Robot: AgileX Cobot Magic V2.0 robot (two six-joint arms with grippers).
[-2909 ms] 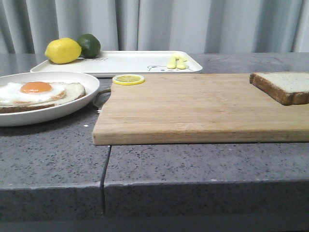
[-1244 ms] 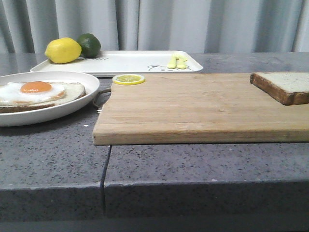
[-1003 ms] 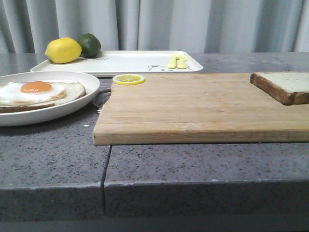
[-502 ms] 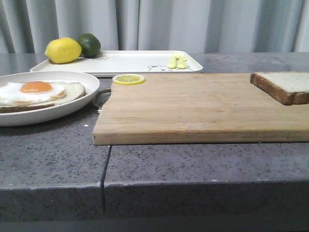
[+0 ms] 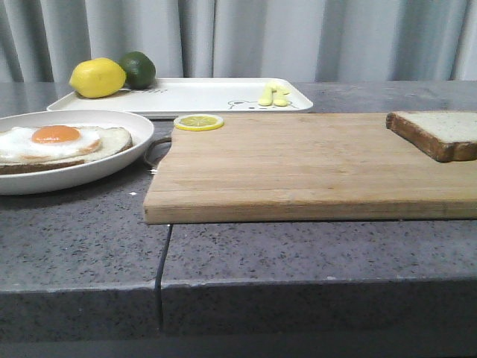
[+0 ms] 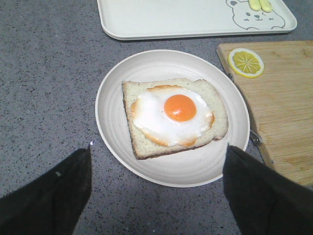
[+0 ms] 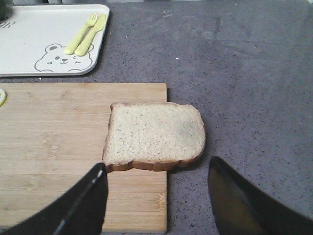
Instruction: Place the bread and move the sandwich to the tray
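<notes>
The bread lies at the right end of the wooden cutting board, one side hanging over the board's edge. My right gripper hovers above and short of it, open and empty. The sandwich, a slice topped with a fried egg, rests in the round white dish on the left. My left gripper is open above the dish's near rim, holding nothing. The white tray stands at the back. Neither gripper shows in the front view.
A lemon and a lime sit on the tray's far left, and a yellow-green fork and knife on its right. A lemon slice lies at the board's back left corner. Grey curtains hang behind.
</notes>
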